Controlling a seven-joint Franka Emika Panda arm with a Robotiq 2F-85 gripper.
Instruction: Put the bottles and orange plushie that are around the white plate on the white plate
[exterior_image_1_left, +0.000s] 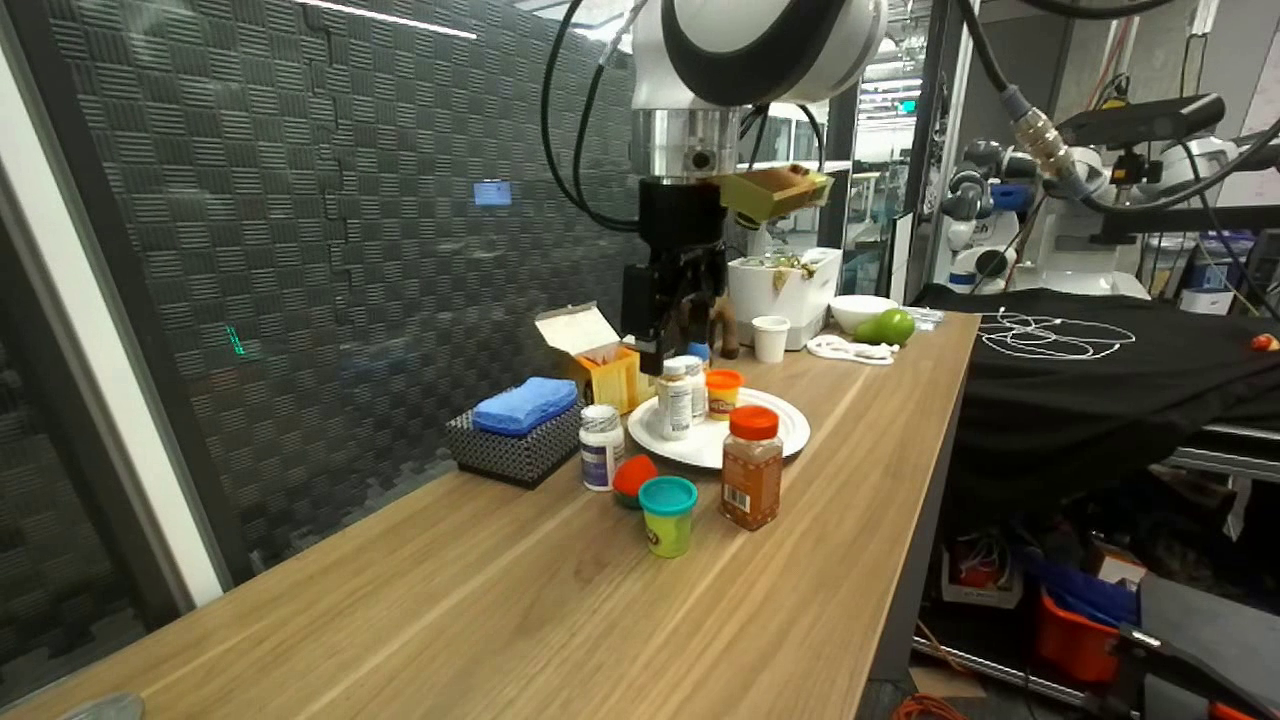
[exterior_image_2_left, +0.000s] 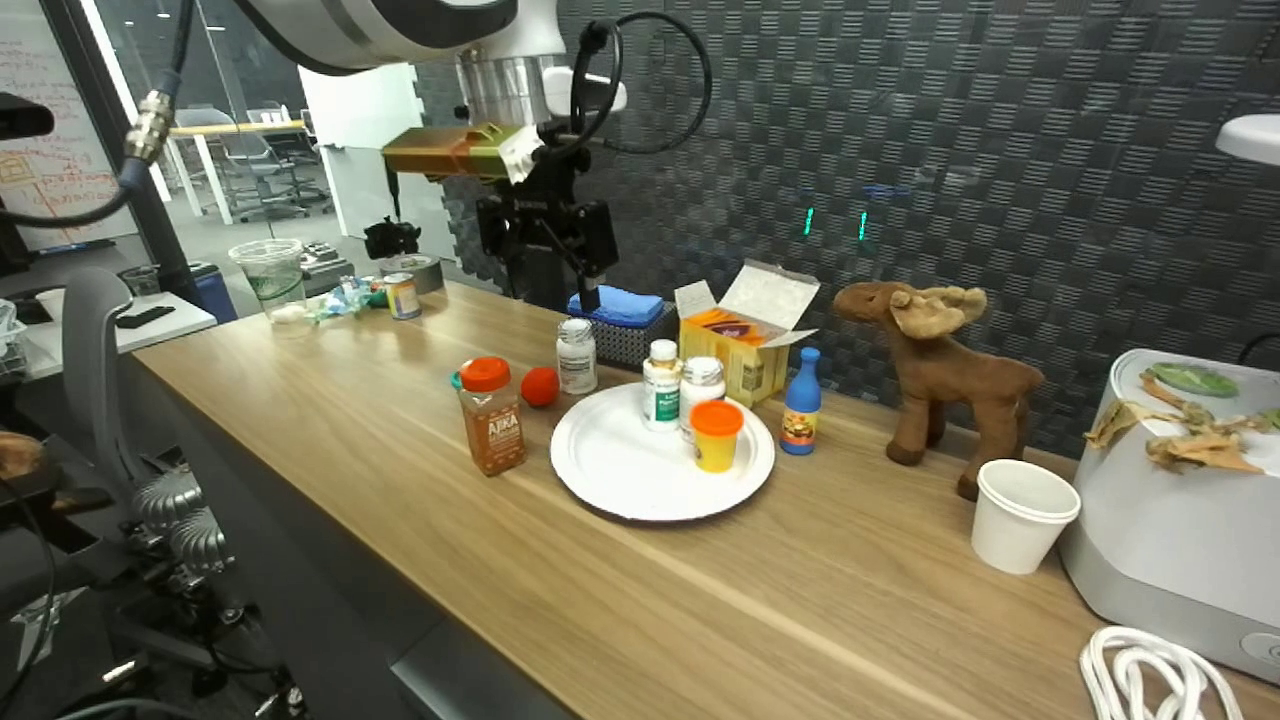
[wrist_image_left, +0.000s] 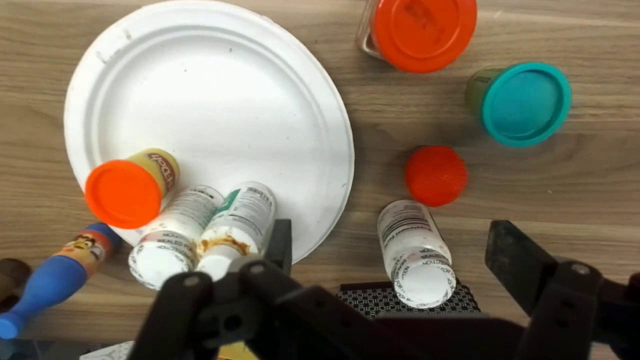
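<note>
The white plate (wrist_image_left: 225, 110) holds two white bottles, one with a green label (exterior_image_2_left: 662, 395) and one beside it (wrist_image_left: 187, 212), plus a yellow tub with an orange lid (exterior_image_2_left: 716, 440). Off the plate stand a white bottle (wrist_image_left: 412, 235) with a white cap, the amber bottle (exterior_image_1_left: 752, 475) with a red-orange cap, and the round orange plushie (wrist_image_left: 436, 176), whose dark green underside shows in an exterior view (exterior_image_1_left: 634, 478). The plushie is close beside the white bottle. My gripper (wrist_image_left: 392, 240) is open and empty above the table; in the wrist view the white bottle appears between its fingers.
A green tub with a teal lid (exterior_image_1_left: 668, 515) stands near the plushie. A dark mesh box (exterior_image_1_left: 520, 450) with a blue sponge (exterior_image_1_left: 525, 405), an open yellow box (exterior_image_2_left: 745, 365), a blue bottle-shaped toy (exterior_image_2_left: 802, 405) and a brown moose (exterior_image_2_left: 950, 380) line the wall side. A white cup (exterior_image_2_left: 1022, 520) stands farther along.
</note>
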